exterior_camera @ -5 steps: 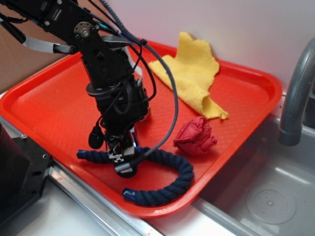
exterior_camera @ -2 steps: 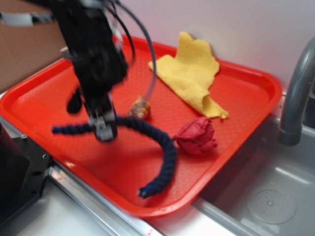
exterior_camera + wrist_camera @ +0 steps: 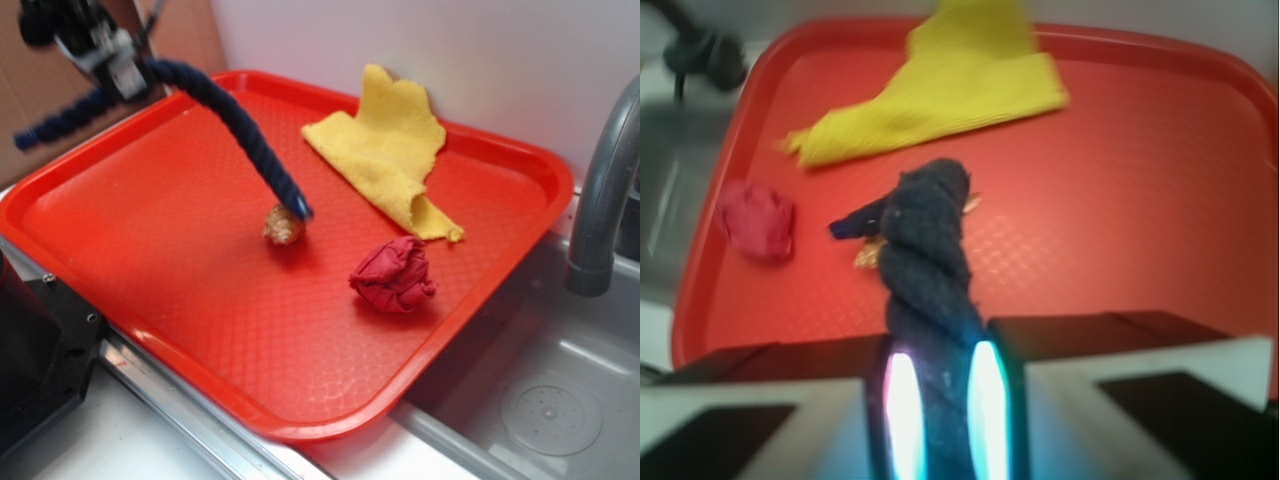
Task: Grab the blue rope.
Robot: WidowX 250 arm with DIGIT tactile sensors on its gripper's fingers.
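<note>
My gripper (image 3: 938, 400) is clamped on the blue rope (image 3: 245, 130), lifted over the worktop's far-left corner. It's limp and soft: both ends droop, the long one dangling to a small tan object (image 3: 283, 226) on the red tray (image 3: 180, 290). A mid-length hold looks secure.

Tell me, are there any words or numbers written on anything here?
None can be read: the red tray, yellow cloth, red cloth ball, blue rope and gripper show no words, numbers or signs in either view.
</note>
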